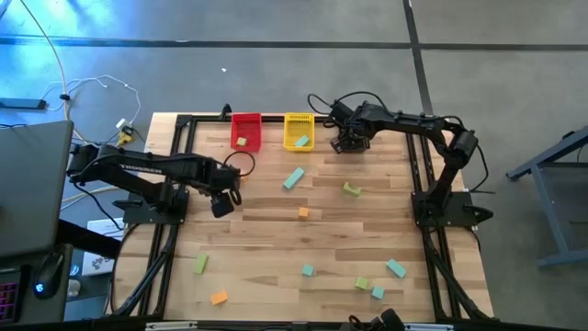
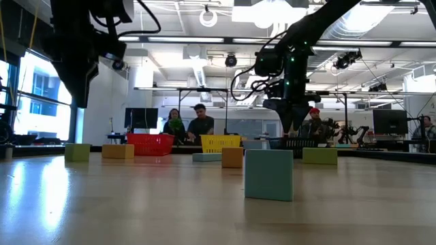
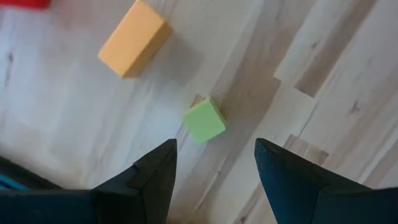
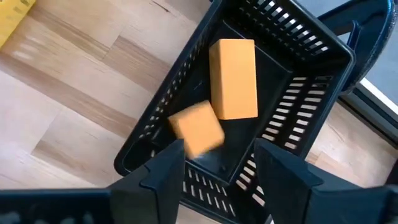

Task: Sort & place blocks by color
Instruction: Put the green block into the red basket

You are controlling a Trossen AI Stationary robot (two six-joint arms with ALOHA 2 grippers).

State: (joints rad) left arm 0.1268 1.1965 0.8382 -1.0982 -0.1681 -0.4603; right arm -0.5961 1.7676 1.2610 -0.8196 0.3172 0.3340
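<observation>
My right gripper (image 4: pixel 217 149) is open above the black bin (image 4: pixel 292 106) at the table's far edge, beside the yellow bin. An orange bar (image 4: pixel 233 78) lies in that bin, and a blurred orange cube (image 4: pixel 198 127) shows just beyond the fingertips, apart from them. My left gripper (image 3: pixel 214 146) is open over the table's left side (image 1: pixel 220 207). A light green cube (image 3: pixel 204 121) rests on the wood just beyond its fingertips, with an orange bar (image 3: pixel 134 38) farther off. Neither gripper touches a block.
The red bin (image 1: pixel 245 129) holds a green block and the yellow bin (image 1: pixel 299 129) a teal one. Loose on the table lie a teal bar (image 1: pixel 293 177), a green block (image 1: pixel 352 189), an orange cube (image 1: pixel 303 212), and several more near the near edge. People sit beyond the table.
</observation>
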